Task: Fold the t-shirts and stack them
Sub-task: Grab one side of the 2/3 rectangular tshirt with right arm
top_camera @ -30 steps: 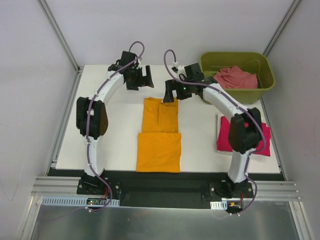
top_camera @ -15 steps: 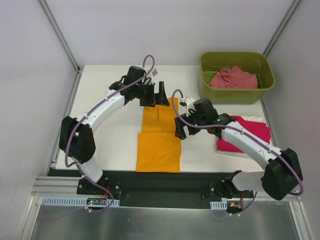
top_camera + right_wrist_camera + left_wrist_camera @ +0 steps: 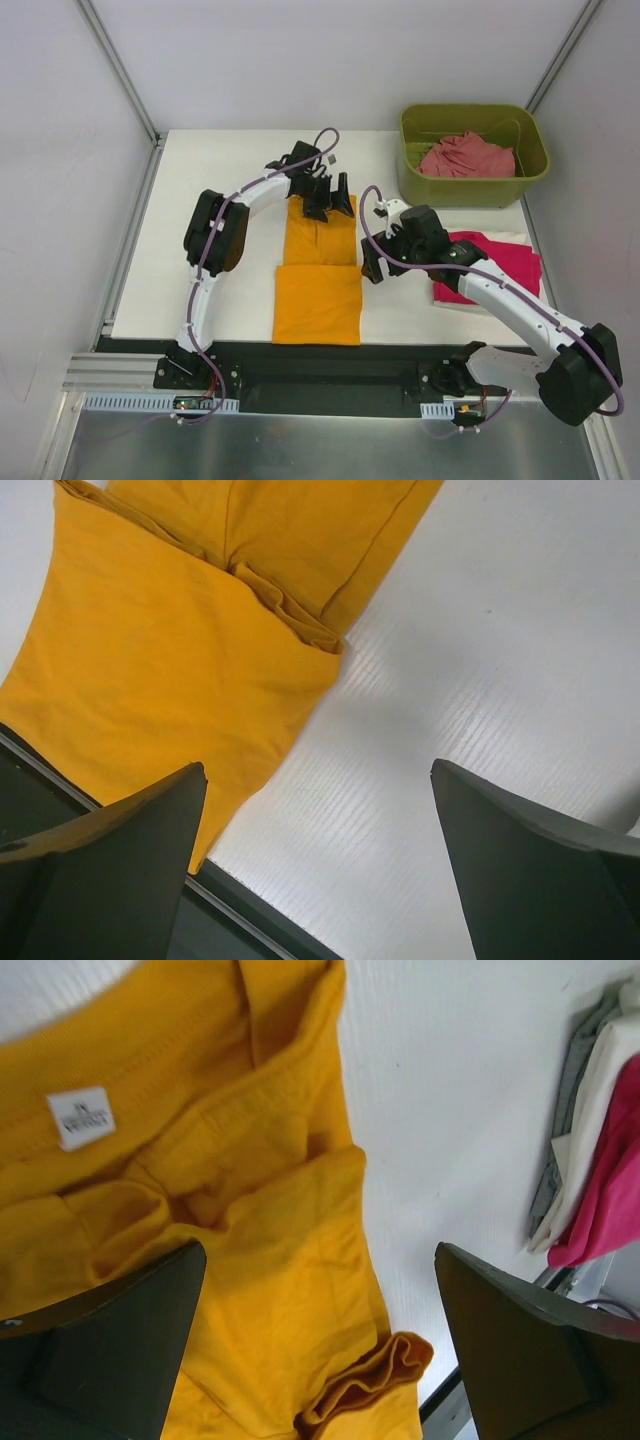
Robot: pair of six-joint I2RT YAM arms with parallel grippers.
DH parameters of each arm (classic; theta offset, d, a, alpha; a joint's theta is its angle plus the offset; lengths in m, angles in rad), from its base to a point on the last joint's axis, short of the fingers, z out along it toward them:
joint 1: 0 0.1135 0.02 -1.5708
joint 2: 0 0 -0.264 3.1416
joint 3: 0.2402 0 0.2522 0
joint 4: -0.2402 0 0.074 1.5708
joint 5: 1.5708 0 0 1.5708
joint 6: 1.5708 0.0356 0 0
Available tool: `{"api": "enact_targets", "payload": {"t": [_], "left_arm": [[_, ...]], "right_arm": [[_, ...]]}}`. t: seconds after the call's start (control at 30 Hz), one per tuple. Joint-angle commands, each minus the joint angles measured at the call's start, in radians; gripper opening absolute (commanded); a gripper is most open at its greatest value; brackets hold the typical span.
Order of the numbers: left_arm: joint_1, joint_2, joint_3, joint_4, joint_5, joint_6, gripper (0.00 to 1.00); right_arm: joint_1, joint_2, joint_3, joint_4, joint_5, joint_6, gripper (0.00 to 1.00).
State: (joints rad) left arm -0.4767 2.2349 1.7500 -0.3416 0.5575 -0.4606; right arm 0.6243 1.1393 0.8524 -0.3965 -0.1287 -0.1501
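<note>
The orange-yellow t-shirt (image 3: 318, 270) lies in a long strip on the white table (image 3: 220, 290), its near half folded over. My left gripper (image 3: 326, 196) is open, low over the shirt's collar end (image 3: 250, 1190), with cloth between its fingers (image 3: 110, 1350). My right gripper (image 3: 370, 258) is open and empty over bare table beside the shirt's right edge (image 3: 170, 670). The magenta t-shirt (image 3: 510, 268) lies folded at the right, also in the left wrist view (image 3: 605, 1200). The salmon-pink t-shirt (image 3: 468, 156) sits crumpled in the bin.
The olive-green bin (image 3: 475, 190) stands at the back right corner. A white and grey cloth (image 3: 585, 1090) lies under the magenta shirt. The table's near edge (image 3: 230, 910) meets a black rail. Grey walls stand on both sides.
The left gripper has moved right and down onto the shirt's collar end. The right arm has swung from the back of the table down to the shirt's right edge.
</note>
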Motion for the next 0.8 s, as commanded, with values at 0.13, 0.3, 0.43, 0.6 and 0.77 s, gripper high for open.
{"api": "enact_targets", "payload": {"t": [0.13,0.3,0.43,0.6,0.77], "left_arm": [[0.046,0.069,0.103,0.023,0.018,-0.010,0.99],[0.056,0.107,0.123,0.024,0.038,0.010,1.00],[0.066,0.091,0.149,0.021,0.096,0.019,0.99],[0.066,-0.087,0.140,0.006,0.027,0.037,0.99],[0.062,-0.299,0.059,-0.019,-0.039,0.066,0.99]], "right_arm": [[-0.008,0.042,0.011,-0.016,0.034,-0.005,1.00],[-0.009,0.066,0.034,-0.012,0.017,-0.012,1.00],[0.000,0.031,0.050,-0.011,-0.008,-0.032,1.00],[0.015,-0.022,0.059,-0.045,-0.008,-0.002,0.99],[0.031,-0.143,-0.021,-0.039,-0.020,0.084,0.99]]}}
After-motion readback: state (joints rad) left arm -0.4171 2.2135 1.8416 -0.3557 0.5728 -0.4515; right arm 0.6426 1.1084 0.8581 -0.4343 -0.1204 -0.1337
